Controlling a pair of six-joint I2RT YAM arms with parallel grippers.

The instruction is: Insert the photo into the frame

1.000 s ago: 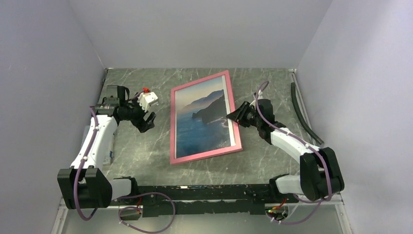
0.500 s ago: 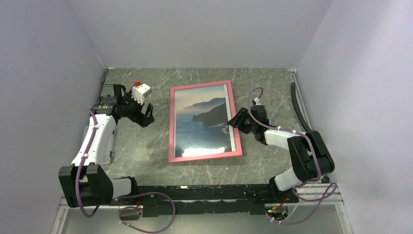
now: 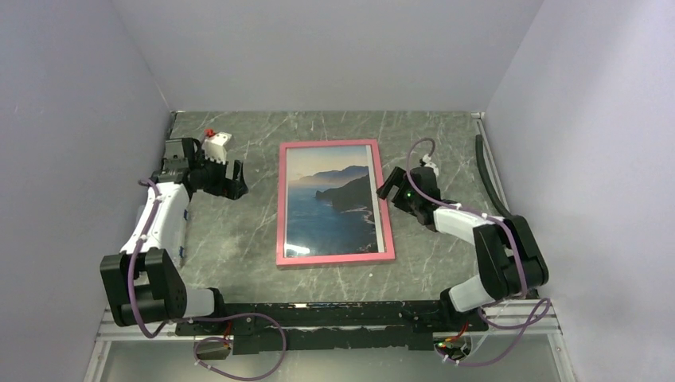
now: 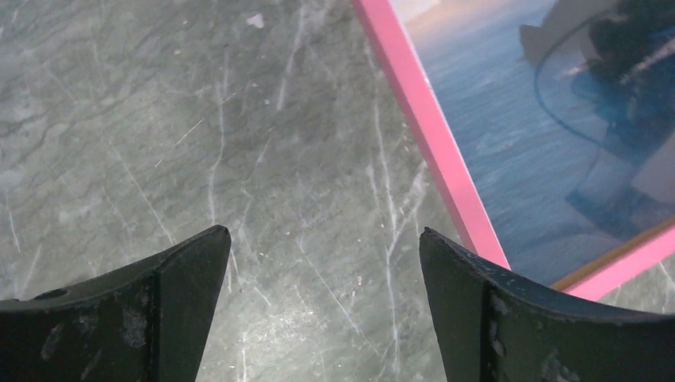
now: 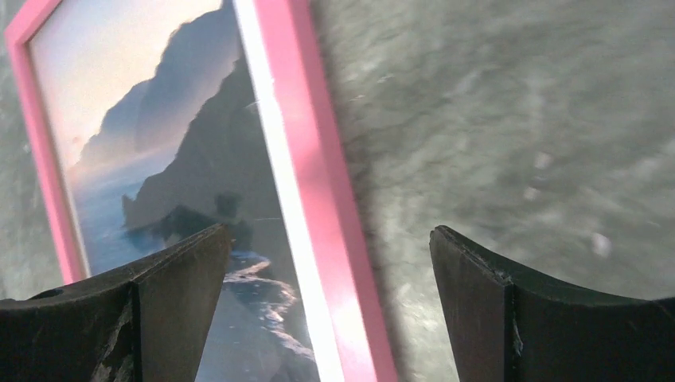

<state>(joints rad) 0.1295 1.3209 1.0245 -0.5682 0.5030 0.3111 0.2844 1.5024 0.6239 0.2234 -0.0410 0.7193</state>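
I count one frame (image 3: pixel 334 259) flat on the table (image 3: pixel 239 239) with one photo (image 3: pixel 330 208) inside it, and two claws flanking it, left gripper (image 3: pixel 236 181) and right gripper (image 3: pixel 384 189), both wide open and empty, while each wrist view crops the frame, the right one blurrily.

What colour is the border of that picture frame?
Pink. The frame shows best in the top external view.

The photo (image 3: pixel 330 211) lies in the frame (image 3: pixel 334 258) on the table (image 3: pixel 239 239); left arm (image 3: pixel 159 223) leftward, right arm (image 3: pixel 458 221) rightward.
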